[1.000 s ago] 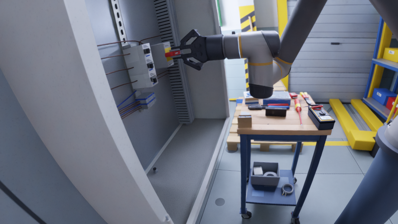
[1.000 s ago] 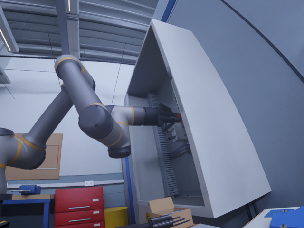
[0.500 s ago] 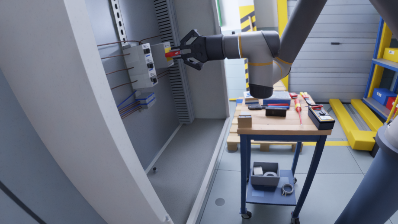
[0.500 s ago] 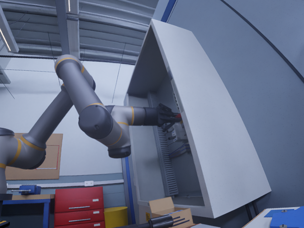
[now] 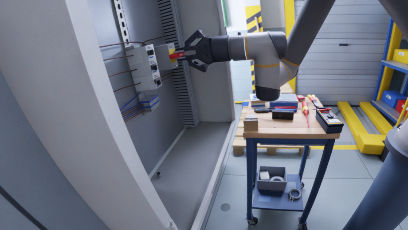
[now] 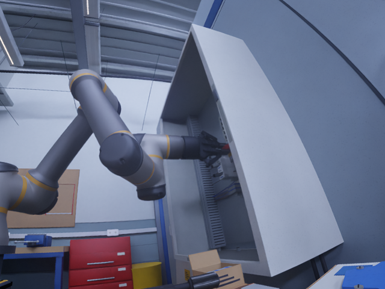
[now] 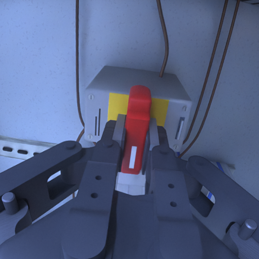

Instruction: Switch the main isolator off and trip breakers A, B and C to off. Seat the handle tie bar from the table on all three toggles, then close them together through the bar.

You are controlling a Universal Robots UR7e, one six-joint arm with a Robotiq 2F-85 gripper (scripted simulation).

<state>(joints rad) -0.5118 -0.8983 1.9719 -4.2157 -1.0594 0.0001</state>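
The main isolator (image 5: pixel 167 56) is a grey box with a yellow face, mounted high on the cabinet's back plate. Its red handle (image 7: pixel 136 128) sticks out toward me and is clamped in my closed gripper (image 5: pixel 182 54), which reaches in level from the right. Left of the isolator sit the three grey breakers (image 5: pixel 144 67) in a column, each with a small black toggle. The black tie bar (image 5: pixel 282 114) lies on the wooden table top outside the cabinet.
Behind the work is the cabinet's back plate with a perforated rail (image 5: pixel 122 21), a slotted cable duct (image 5: pixel 178 77) and brown wires. The cabinet's side wall stands on the near left. The table (image 5: pixel 288 123) holds screwdrivers, a meter and boxes.
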